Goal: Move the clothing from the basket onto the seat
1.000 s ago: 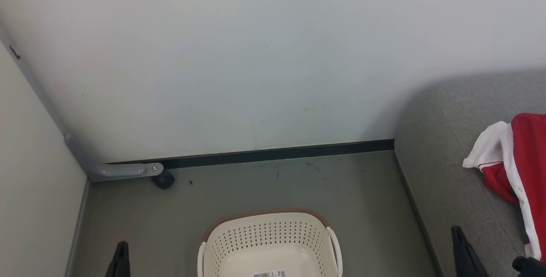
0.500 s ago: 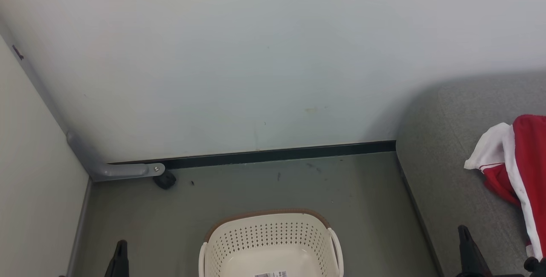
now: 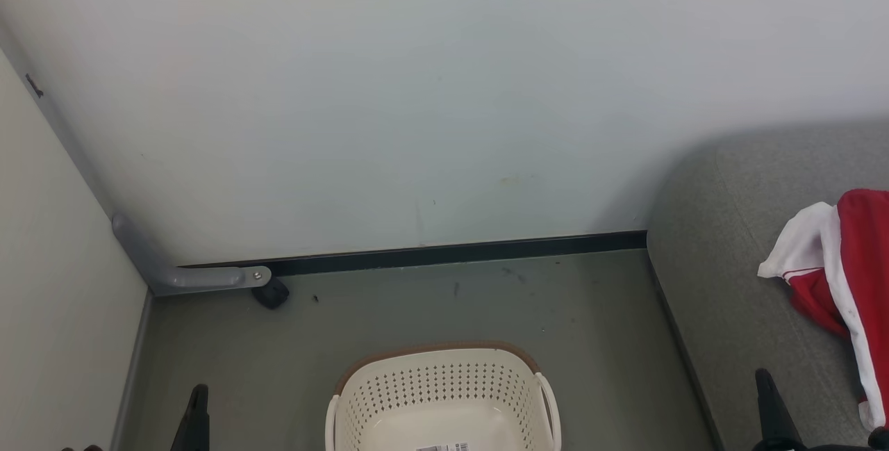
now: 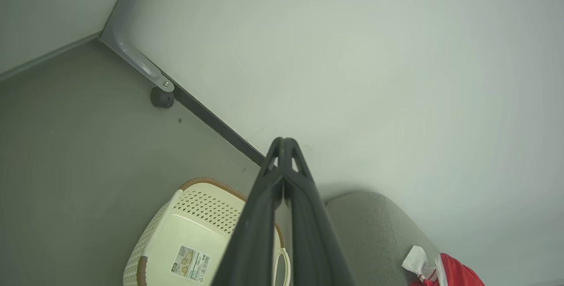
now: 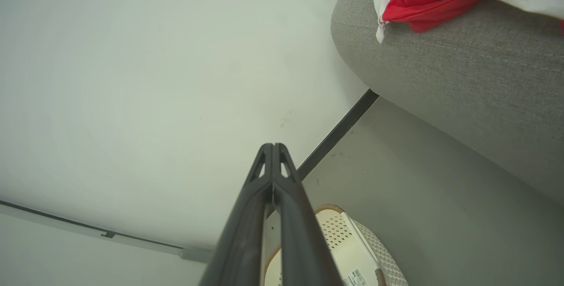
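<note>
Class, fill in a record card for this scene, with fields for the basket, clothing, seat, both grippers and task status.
basket: on the floor, left of the seat; no garments seen inside, only a label on its bottom
clothing: red and white, lying on the seat
seat: grey, against the wall
left gripper: shut, holding nothing
right gripper: shut, holding nothing
task status: appears done

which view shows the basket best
Left wrist view: the basket shows rim, wall and labelled floor, though the left gripper covers one side. Head view cuts off its near half; right wrist view catches a corner.
</note>
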{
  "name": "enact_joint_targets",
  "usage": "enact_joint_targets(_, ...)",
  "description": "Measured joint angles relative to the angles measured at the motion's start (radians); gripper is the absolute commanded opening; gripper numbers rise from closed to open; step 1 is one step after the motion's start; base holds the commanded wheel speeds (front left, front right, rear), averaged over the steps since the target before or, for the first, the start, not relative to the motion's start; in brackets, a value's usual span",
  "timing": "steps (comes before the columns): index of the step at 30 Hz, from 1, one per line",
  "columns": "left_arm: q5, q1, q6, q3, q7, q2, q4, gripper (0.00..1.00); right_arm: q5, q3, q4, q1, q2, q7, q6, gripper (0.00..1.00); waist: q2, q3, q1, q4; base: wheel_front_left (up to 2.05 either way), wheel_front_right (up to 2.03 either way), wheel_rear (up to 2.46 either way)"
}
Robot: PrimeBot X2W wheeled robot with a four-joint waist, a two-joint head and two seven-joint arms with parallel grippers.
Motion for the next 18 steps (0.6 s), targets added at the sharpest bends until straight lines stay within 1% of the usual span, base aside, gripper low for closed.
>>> enact_joint_targets(1,-0.011,-0.003,-0.008,0.003,0.002,-0.002,0.001,0.00,0.012,-0.004,0.000,-0.001,0.001,0.005,0.000,0.00,0.0000,0.000,0.0000,0.000,0.00,0.00,0.00)
enact_joint_targets(6,-0.065,-0.007,-0.017,0.016,0.023,-0.010,0.014,0.00,0.076,-0.019,0.004,-0.006,0.010,0.025,0.001,0.00,0.0000,-0.001,0.0000,0.002,0.00,0.00,0.00)
enact_joint_targets(9,-0.105,-0.014,-0.026,0.026,0.035,-0.014,0.021,0.00,0.113,-0.028,0.005,-0.016,0.014,0.034,0.009,0.00,0.0000,-0.002,0.0000,0.003,0.00,0.00,0.00)
enact_joint_targets(18,-0.198,-0.027,-0.044,0.051,0.066,-0.035,0.038,0.00,0.224,-0.057,0.012,-0.018,0.027,0.065,0.010,0.00,0.0000,-0.004,0.0000,0.006,0.00,0.00,0.00)
